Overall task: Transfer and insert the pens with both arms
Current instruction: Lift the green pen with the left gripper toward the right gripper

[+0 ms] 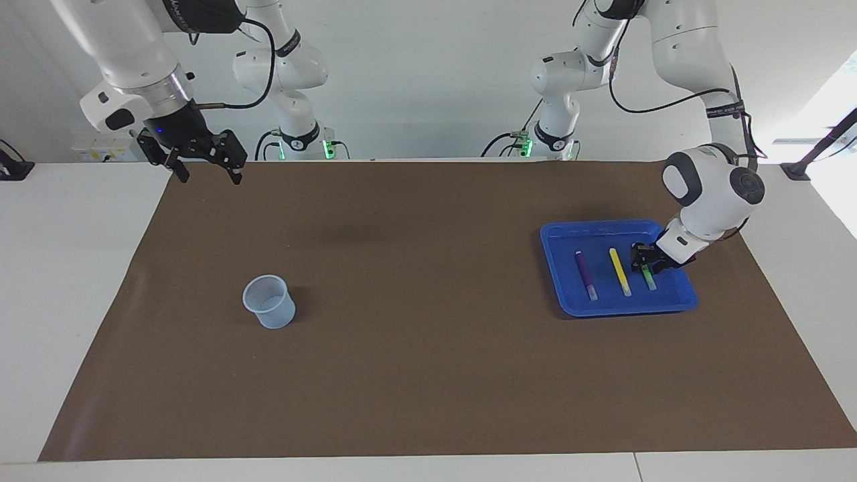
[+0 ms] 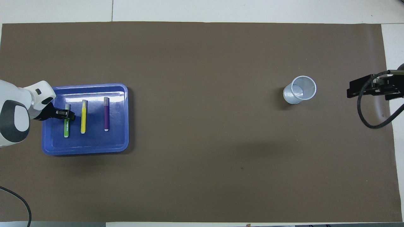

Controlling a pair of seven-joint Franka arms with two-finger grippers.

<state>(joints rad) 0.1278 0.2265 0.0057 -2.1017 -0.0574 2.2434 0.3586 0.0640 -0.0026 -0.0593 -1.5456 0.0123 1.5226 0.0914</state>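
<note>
Looking across the whole table, we see a broad brown mat [image 1: 428, 348], matte and paper-like, laid over a white tabletop [image 1: 67, 281], and we judge the task to be at its very start: no pen has left the tray and the cup holds none.

The right arm waits, its gripper [image 1: 204, 175] hanging over the mat's corner at its own end of the table, the two black fingers standing well apart and empty.

The tray [image 2: 120, 138] is a shallow blue plastic rectangle with rounded corners and a glossy floor, lying toward the left arm's end of the table. The cup [image 2: 300, 90], a pale, slightly tapered plastic tumbler, stands upright toward the right arm's end, well apart from the tray.

The left gripper [image 2: 65, 115] is down in the tray at the green pen [image 2: 66, 129], its fingers on either side of the barrel; we cannot tell whether they have clamped on it yet. That pen lies flat on the tray floor, beside the yellow pen [image 2: 83, 118] and the purple pen [image 2: 106, 115], all three slim, parallel sticks with whitish ends.

Every transfer, handover and insertion is left to do.
</note>
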